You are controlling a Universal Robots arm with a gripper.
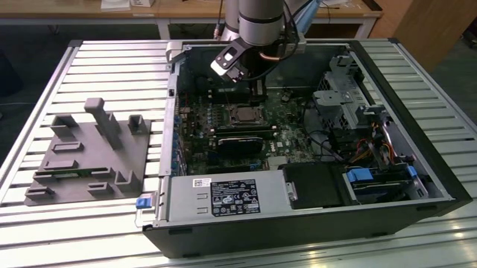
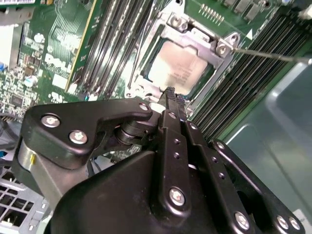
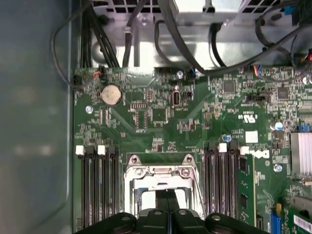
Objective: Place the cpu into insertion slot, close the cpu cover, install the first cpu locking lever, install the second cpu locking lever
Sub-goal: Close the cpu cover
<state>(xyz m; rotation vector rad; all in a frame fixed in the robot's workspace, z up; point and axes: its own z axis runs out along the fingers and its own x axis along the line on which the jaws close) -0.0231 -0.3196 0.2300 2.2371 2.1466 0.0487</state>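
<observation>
Item: gripper point(image 2: 173, 95), jaws drawn together to a narrow line with nothing seen between them, tips poised just over the near rim of the insertion slot point(image 1: 242, 115). Item: cpu point(image 2: 179, 68), pale metal top, seated flat inside the insertion slot and framed by the window of the cpu cover point(image 2: 194, 43), which lay down over it. Item: locking lever point(image 2: 273, 54), a thin bright rod running out from a corner of the insertion slot across the memory slots point(image 2: 243, 92); it appeared raised and not yet latched, though its far end was cut off. Item: green circuit board point(image 3: 161, 117), surrounding the insertion slot on all sides, memory slots flanking it on two. Item: computer case point(image 1: 417, 111), enclosing the board. Hazards, as judged: the closed tips offered a slim contact face, so a push on so thin a rod could slip off and land on the cpu top or the memory slots beside the insertion slot; a half-caught lever could spring back and lift the cover.
</observation>
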